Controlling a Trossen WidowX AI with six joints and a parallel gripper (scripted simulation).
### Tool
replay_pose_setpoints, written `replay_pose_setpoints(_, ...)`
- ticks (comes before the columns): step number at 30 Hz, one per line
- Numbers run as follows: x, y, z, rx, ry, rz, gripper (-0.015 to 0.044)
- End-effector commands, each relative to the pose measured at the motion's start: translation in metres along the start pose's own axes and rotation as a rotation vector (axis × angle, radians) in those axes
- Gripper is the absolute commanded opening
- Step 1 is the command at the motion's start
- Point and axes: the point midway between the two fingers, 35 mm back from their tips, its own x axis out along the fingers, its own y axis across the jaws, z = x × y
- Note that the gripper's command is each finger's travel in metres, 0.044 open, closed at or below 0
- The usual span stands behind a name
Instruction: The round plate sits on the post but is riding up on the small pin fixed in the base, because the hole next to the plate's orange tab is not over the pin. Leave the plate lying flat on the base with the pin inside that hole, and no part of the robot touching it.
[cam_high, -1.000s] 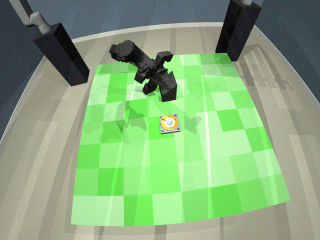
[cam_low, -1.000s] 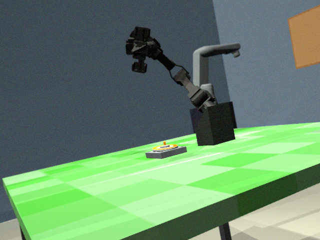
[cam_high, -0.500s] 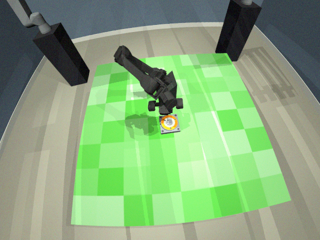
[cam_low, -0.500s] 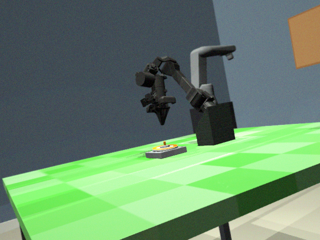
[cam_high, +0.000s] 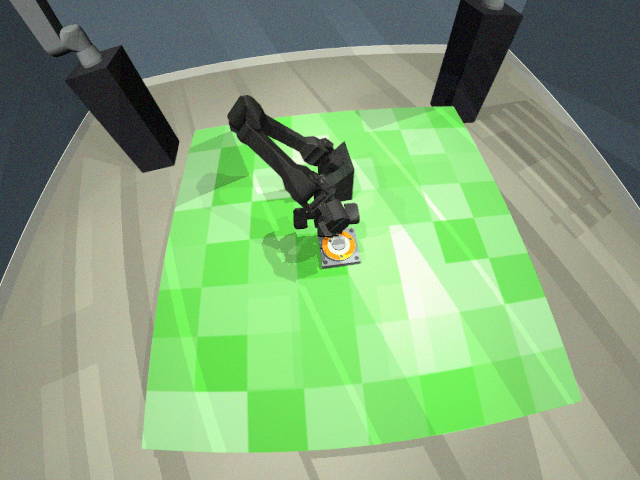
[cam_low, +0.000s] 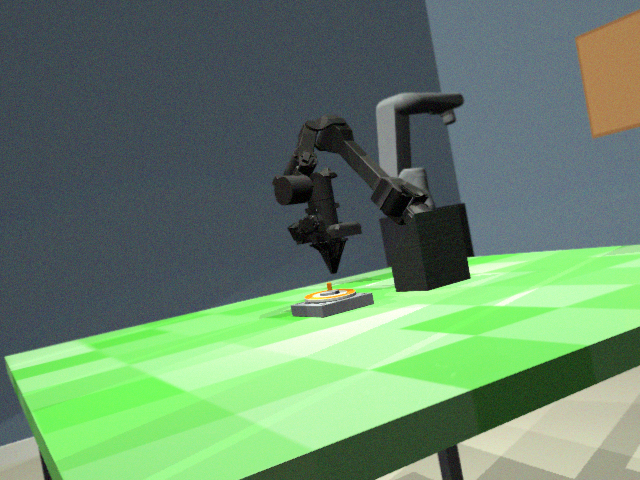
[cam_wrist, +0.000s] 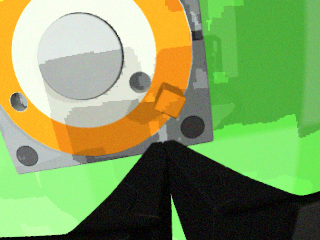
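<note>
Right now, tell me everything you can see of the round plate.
The round plate is a flat orange ring with a white inner band, seated around a grey post on the square grey base. A small orange tab stands beside a dark hole. The shut gripper hangs above it, apart.

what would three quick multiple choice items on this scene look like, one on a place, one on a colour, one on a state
1. Where is the gripper?
A. resting on the plate
B. in the air above the plate, apart from it
C. beside the arm's pedestal on the mat

2. What colour is the plate's outer ring?
A. orange
B. blue
C. black

3. How do the jaws stand?
A. wide open
B. shut on the orange tab
C. shut on nothing

Answers:
1 B, the exterior view shows a gap between the tip and the orange tab.
2 A, the wrist view shows an orange ring around a white centre.
3 C, the fingers meet at a point with nothing between them.
</note>
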Motion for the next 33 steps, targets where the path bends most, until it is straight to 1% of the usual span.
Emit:
replay_pose_setpoints(1, 0.017, 0.0, -0.003, -0.011, 0.008, -0.007, 0.0)
replay_pose_setpoints(5, 0.026, 0.0, -0.005, -0.011, 0.008, -0.009, 0.0)
replay_pose_setpoints(33, 0.025, -0.018, 0.02, -0.01, 0.007, -0.01, 0.0)
